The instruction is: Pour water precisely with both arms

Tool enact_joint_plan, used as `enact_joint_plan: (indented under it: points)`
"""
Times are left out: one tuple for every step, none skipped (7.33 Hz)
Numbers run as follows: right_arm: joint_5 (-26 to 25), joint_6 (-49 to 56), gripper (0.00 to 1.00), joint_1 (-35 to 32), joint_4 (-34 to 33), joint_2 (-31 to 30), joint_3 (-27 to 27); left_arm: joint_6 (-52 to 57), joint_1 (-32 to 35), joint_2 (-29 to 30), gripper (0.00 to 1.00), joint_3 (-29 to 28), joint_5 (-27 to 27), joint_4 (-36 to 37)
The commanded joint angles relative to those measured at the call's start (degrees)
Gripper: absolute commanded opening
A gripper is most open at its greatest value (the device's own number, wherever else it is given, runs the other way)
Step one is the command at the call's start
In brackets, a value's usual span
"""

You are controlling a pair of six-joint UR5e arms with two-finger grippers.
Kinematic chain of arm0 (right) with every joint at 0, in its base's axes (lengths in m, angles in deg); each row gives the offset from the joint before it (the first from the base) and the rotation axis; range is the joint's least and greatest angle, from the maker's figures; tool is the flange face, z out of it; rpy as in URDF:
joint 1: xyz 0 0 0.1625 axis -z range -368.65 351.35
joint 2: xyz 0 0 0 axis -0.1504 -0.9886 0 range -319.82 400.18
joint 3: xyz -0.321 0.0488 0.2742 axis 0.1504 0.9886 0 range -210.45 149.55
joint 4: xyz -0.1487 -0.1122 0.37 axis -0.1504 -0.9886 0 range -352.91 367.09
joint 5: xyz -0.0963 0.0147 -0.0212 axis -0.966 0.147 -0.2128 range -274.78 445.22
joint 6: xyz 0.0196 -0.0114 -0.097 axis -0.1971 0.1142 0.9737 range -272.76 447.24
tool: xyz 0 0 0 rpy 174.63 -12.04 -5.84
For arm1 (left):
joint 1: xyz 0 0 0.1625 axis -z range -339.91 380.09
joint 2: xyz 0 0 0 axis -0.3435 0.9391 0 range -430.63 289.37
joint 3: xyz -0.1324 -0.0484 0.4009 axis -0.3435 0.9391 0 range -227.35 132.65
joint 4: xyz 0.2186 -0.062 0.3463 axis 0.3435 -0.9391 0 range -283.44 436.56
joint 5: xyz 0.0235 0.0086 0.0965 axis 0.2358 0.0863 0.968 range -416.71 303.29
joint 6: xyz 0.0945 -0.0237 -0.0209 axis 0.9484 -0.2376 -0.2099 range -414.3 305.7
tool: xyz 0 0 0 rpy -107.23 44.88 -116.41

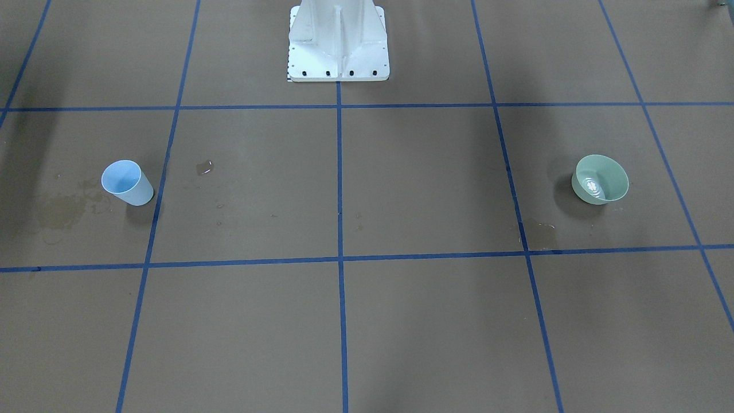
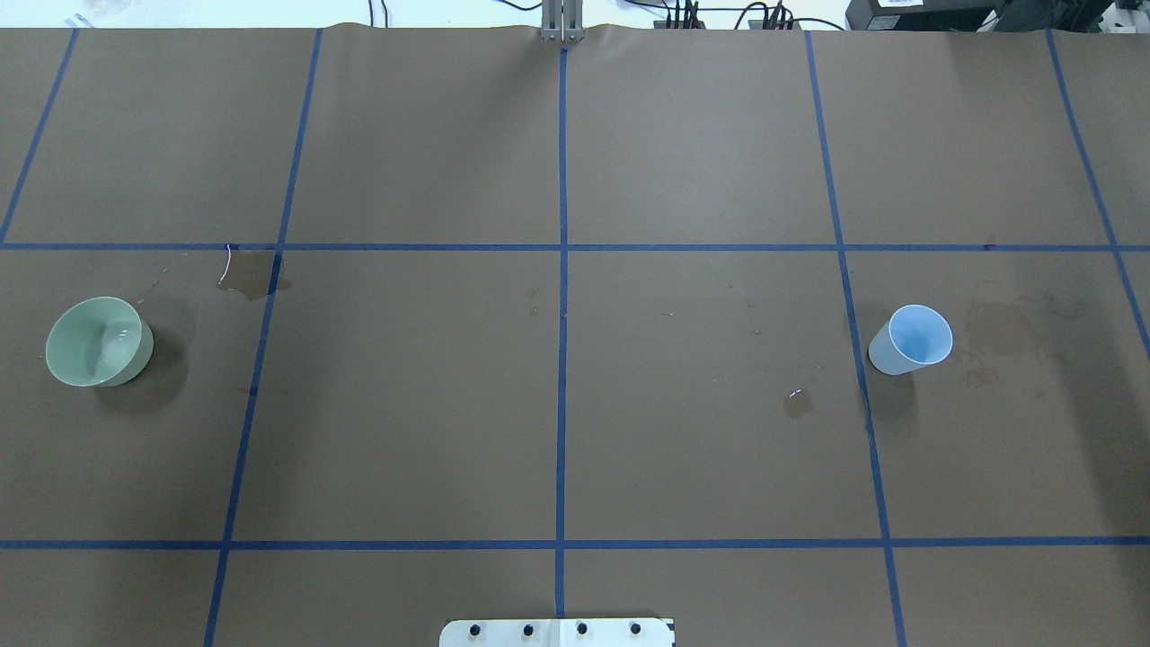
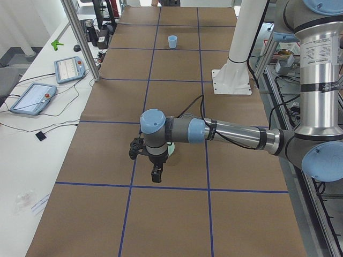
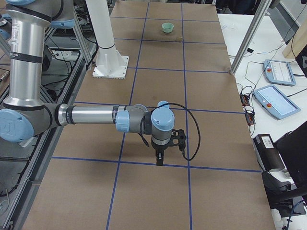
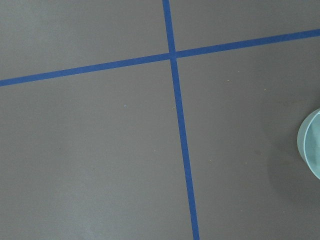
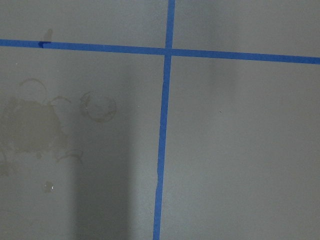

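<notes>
Two vessels stand upright and well apart on the brown tabletop [image 1: 401,183]: a green bowl [image 1: 602,179] on the robot's left and a pale-blue cup [image 1: 127,182] on its right. The water [image 1: 593,187] shows as ripples and glints in the bottom of the bowl, while the cup looks empty as far as can be judged. The left arm [image 3: 236,134] reaches out with the left claw [image 3: 156,175] pointing down just beside the bowl (which peeks from behind the wrist in the left-side view and clips the right edge of the left wrist view), so this arm is plainly the nearer to the water. At the other end the right arm [image 4: 91,116] hangs the right claw [image 4: 159,158] over water stains [image 6: 35,127] that lie on the cup's outer side. Both claws appear only in the side views, so whether either is released or clenched cannot be told. No brand or legible writing shows, and the teach pendants' [image 4: 278,101] screens are too small to read.
</notes>
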State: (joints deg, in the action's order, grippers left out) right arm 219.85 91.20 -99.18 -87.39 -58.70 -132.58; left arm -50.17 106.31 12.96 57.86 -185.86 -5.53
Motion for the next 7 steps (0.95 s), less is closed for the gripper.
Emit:
enact_joint_plan:
  points:
    - [0.1,-0.4,1.00,0.0,0.1,0.0,-0.3,0.0,0.1,-1.6,1.00,0.7,-0.1,-0.3]
    - [0.1,-0.3,1.00,0.0,0.1,0.0,-0.3,0.0,0.1,-1.7,1.00,0.7,0.0,-0.4]
    - [0.1,-0.4,1.00,0.0,0.1,0.0,-0.3,0.0,0.1,-1.8,1.00,0.7,0.0,-0.4]
    - [0.1,-0.4,1.00,0.0,0.1,0.0,-0.3,-0.1,0.1,-1.8,1.00,0.7,0.0,-0.4]
    - [0.1,-0.3,1.00,0.0,0.1,-0.1,-0.3,-0.3,0.2,-1.8,1.00,0.6,0.0,-0.3]
    - [0.0,-0.3,1.00,-0.1,0.1,-0.1,-0.3,-0.5,0.2,-1.7,1.00,0.7,0.0,-0.3]
    - [0.0,-0.4,1.00,-0.1,0.1,0.0,-0.4,-0.6,0.2,-1.4,1.00,1.7,-0.3,-0.4]
